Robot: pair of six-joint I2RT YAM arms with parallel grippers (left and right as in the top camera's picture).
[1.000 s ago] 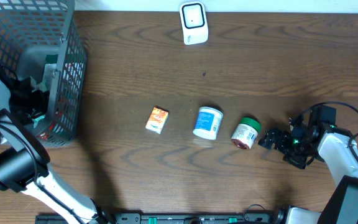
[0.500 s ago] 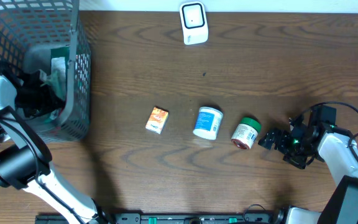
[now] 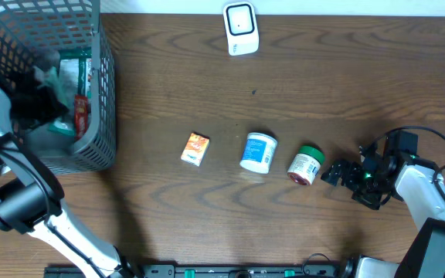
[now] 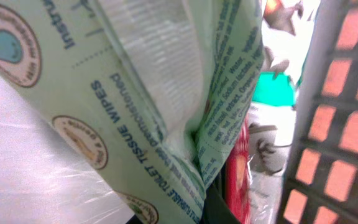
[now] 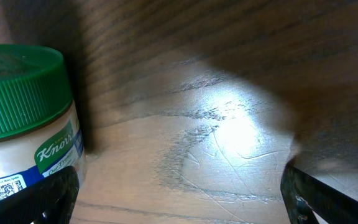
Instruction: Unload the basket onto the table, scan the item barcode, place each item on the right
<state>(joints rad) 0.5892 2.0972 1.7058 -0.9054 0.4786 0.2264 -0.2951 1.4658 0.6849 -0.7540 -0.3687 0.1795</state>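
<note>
**A:** Where is the left gripper (image 3: 41, 104) at this moment?

**B:** It is down inside the grey wire-mesh basket (image 3: 103, 100), at the far left corner of the brown wooden table (image 3: 207, 85). Its jaws are clenched. In the left wrist view a pale green soft pack of tissue wipes (image 4: 135, 93) fills about half the picture. The film of the pack folds in toward the jaws, so I would say the gripper pinches this pack.

**A:** Is something else in the basket?

**B:** Yes, a red packet (image 3: 81, 116) lies just beside the wipes, against the mesh wall.

**A:** And the right gripper (image 3: 338, 173)?

**B:** It is low over the right side of the table. Its jaws are spread wide and it grasps nothing. A pale jar with a green lid (image 3: 306, 165) lies on its side just beside it. I cannot tell whether they touch.

**A:** Where is the scanner?

**B:** The white rounded scanner (image 3: 240, 28) stands at the far edge, near the middle, well apart from the basket. A small orange carton (image 3: 196, 148) and a white round tub with a blue label (image 3: 259, 152) lie in one row with the jar.
</note>
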